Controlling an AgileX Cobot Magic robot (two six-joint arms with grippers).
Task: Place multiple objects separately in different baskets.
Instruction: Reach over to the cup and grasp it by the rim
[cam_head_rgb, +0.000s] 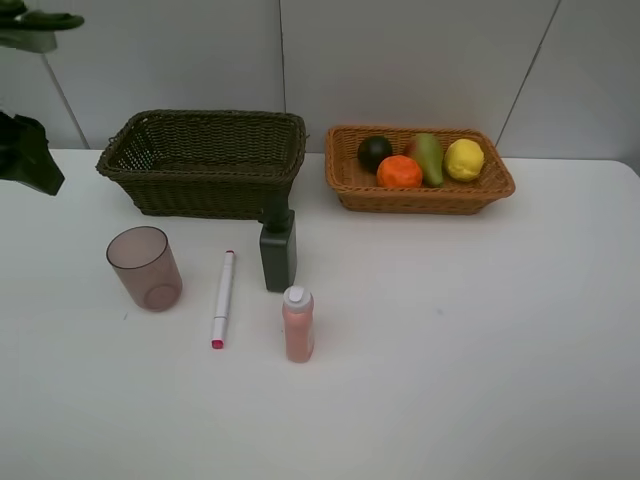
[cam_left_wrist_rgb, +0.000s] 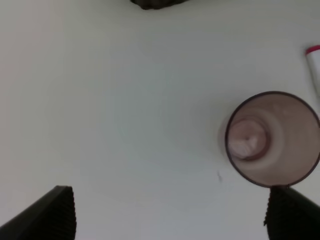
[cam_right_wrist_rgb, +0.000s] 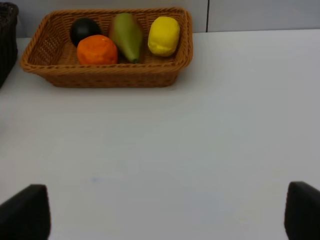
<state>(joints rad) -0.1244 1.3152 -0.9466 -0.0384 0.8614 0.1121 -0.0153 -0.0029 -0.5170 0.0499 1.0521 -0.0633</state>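
Note:
The orange-tan basket (cam_head_rgb: 420, 198) (cam_right_wrist_rgb: 115, 77) holds a dark green round fruit (cam_head_rgb: 374, 152), an orange (cam_head_rgb: 399, 172), a pear (cam_head_rgb: 429, 158) and a lemon (cam_head_rgb: 464, 159). The dark olive basket (cam_head_rgb: 200, 195) looks empty. In front of it stand a pinkish cup (cam_head_rgb: 145, 267) (cam_left_wrist_rgb: 272, 137), a dark green bottle (cam_head_rgb: 278, 250) and a pink bottle (cam_head_rgb: 298, 323), and a white-pink marker (cam_head_rgb: 223, 298) lies flat. My left gripper (cam_left_wrist_rgb: 170, 220) hangs open above the table, the cup just beside one fingertip. My right gripper (cam_right_wrist_rgb: 162, 215) is open over bare table, well short of the fruit basket.
Part of my left arm (cam_head_rgb: 25, 150) shows at the far left edge of the high view. White wall panels stand close behind both baskets. The white table stretches wide on the right and front.

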